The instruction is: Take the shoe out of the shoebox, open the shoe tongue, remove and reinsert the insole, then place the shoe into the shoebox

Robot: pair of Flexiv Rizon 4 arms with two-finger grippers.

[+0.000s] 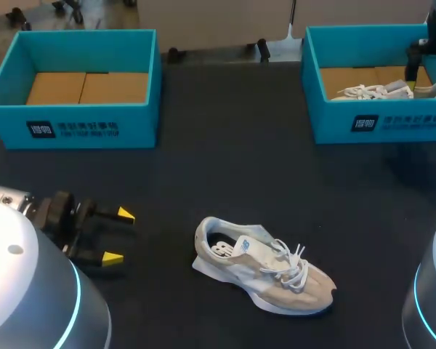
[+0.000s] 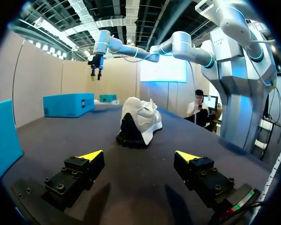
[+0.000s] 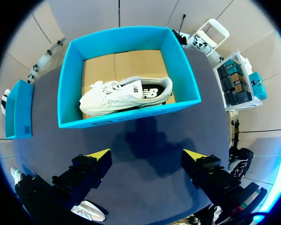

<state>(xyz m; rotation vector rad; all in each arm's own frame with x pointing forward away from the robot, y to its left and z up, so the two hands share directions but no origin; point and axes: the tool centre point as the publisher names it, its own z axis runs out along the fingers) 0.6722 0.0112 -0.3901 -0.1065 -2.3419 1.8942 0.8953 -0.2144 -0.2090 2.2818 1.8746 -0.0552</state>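
Left jaws hanging open, right jaws too | I'm seeing the shoe [image 3: 126,96] lying sideways in the far-right shoebox [image 3: 131,115] beneath right jaws, second shoe [image 1: 265,267] sitting near, middle of counter [image 1: 225,167] | judging light, soft-topped; I'm planning a heel-collar pinch

Silver arm [image 1: 22,291], cyan ring [image 1: 78,297], yellow-tipped claw [image 1: 119,236]

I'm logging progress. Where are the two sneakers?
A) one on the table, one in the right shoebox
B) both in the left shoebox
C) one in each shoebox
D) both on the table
A: one sneaker lies on the table, the second sneaker inside the right shoebox.
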